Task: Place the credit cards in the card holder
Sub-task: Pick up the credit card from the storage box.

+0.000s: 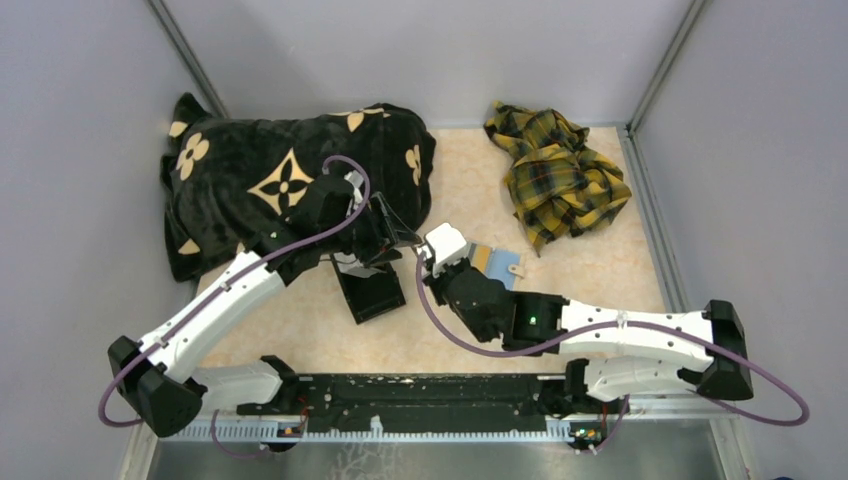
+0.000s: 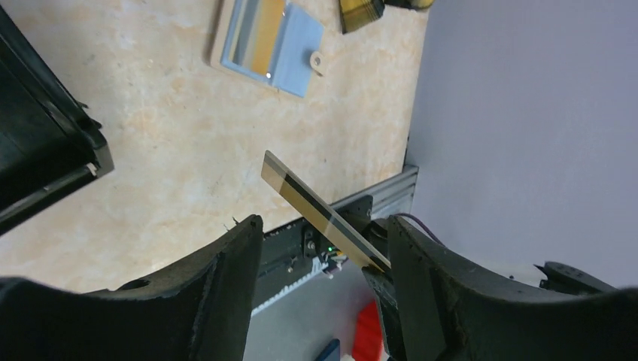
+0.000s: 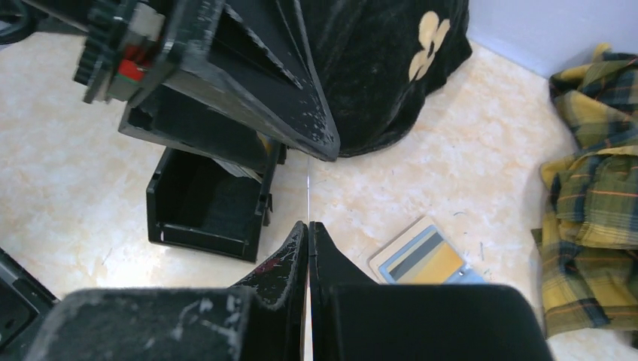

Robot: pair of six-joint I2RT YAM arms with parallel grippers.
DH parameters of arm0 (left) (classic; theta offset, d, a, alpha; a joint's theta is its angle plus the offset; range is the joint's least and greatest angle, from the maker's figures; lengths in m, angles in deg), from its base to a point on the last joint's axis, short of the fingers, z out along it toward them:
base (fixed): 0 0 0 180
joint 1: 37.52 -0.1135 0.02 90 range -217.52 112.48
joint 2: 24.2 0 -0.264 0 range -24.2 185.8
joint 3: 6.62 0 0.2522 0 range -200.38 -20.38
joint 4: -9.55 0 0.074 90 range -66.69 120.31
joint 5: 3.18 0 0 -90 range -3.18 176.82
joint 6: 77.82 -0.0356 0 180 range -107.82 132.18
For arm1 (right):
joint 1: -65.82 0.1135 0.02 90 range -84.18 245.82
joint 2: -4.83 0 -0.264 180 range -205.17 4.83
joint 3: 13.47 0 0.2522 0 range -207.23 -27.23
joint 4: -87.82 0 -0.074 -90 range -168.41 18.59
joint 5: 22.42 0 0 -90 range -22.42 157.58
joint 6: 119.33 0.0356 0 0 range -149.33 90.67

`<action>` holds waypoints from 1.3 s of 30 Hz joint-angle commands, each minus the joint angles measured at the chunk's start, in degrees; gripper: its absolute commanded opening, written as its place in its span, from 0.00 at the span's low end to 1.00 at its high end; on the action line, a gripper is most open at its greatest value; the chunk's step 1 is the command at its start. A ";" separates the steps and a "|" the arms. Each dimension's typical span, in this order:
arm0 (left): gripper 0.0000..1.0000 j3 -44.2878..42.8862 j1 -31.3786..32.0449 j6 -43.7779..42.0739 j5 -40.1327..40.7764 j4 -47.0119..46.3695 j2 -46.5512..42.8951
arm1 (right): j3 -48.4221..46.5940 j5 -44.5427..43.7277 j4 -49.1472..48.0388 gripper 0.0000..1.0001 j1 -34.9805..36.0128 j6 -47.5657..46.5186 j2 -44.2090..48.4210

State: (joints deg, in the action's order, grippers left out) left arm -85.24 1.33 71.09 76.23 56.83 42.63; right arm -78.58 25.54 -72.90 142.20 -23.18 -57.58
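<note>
The tan card holder lies open on the table, blue inside, with a gold and black card in it. My right gripper is shut on another credit card, gold with a black stripe, held up on edge just left of the holder. In the right wrist view that card shows only as a thin pale line. My left gripper is open around the same card, which passes between its fingers close to the right one without being pinched. The two grippers meet at mid-table.
A black rectangular tray lies below the left gripper. A black blanket with tan flowers covers the back left. A yellow plaid cloth is bunched at the back right. Grey walls close in on both sides.
</note>
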 commanded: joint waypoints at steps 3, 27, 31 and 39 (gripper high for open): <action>0.69 -1.55 -0.16 4.10 -8.72 -0.74 1.24 | 0.72 -10.04 -8.89 0.00 6.17 -10.20 1.29; 0.10 6.66 -0.17 6.77 -19.01 -10.39 -0.47 | 5.99 -19.15 -22.74 0.00 15.73 -28.45 -2.82; 0.00 8.34 -0.11 7.61 -20.84 -13.07 -0.26 | 6.77 -20.18 -21.62 0.00 15.82 -26.98 -2.29; 0.00 15.97 -0.13 9.73 -13.57 -24.11 -3.50 | 5.68 -25.33 -5.75 0.31 15.89 -9.28 0.29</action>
State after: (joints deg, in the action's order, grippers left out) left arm -72.06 1.24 80.36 58.92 39.70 41.21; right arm -71.46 6.55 -87.15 157.70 -44.23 -60.51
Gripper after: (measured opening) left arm 0.007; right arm 0.247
